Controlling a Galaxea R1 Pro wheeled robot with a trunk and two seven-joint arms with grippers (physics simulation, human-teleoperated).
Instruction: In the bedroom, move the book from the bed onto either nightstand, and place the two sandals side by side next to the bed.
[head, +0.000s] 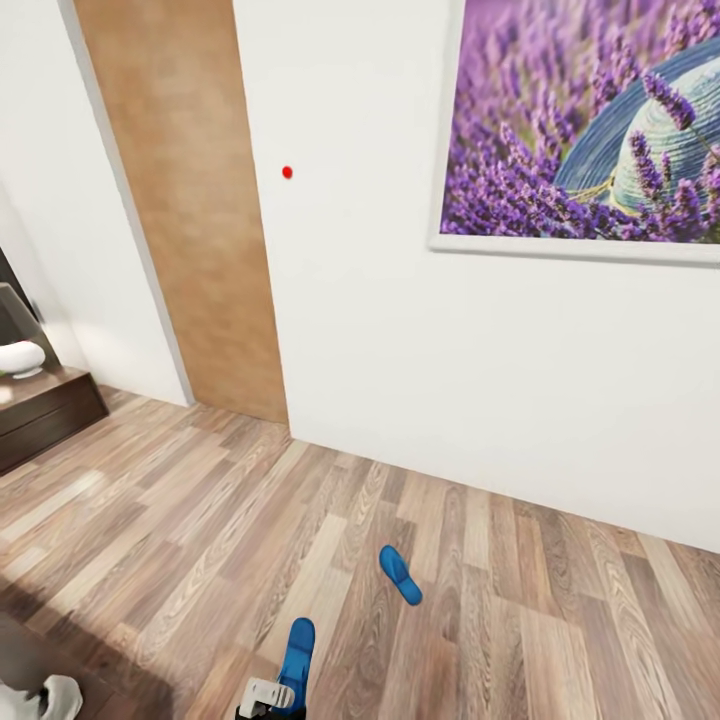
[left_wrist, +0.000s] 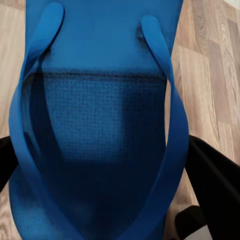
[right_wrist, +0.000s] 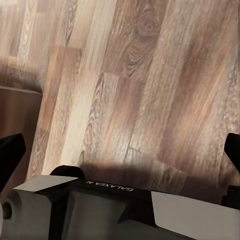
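Note:
One bright blue sandal (head: 400, 575) lies flat on the plank floor a short way from the white wall. The second sandal (head: 297, 648) sits at the lower edge of the head view, its toe end in my left gripper (head: 268, 696). In the left wrist view that sandal's sole and straps (left_wrist: 100, 125) lie between the black fingers (left_wrist: 217, 185), which are shut on it. My right gripper (right_wrist: 120, 150) hangs open over bare floor, fingertips far apart. A low dark nightstand (head: 50, 410) stands at the far left. The book and the bed are out of view.
A white bowl-like object (head: 20, 357) sits on the nightstand. A tan wood wall panel (head: 190, 220) and a framed lavender picture (head: 590, 120) are on the white wall ahead. A dark brown surface (right_wrist: 15, 115) borders the floor in the right wrist view.

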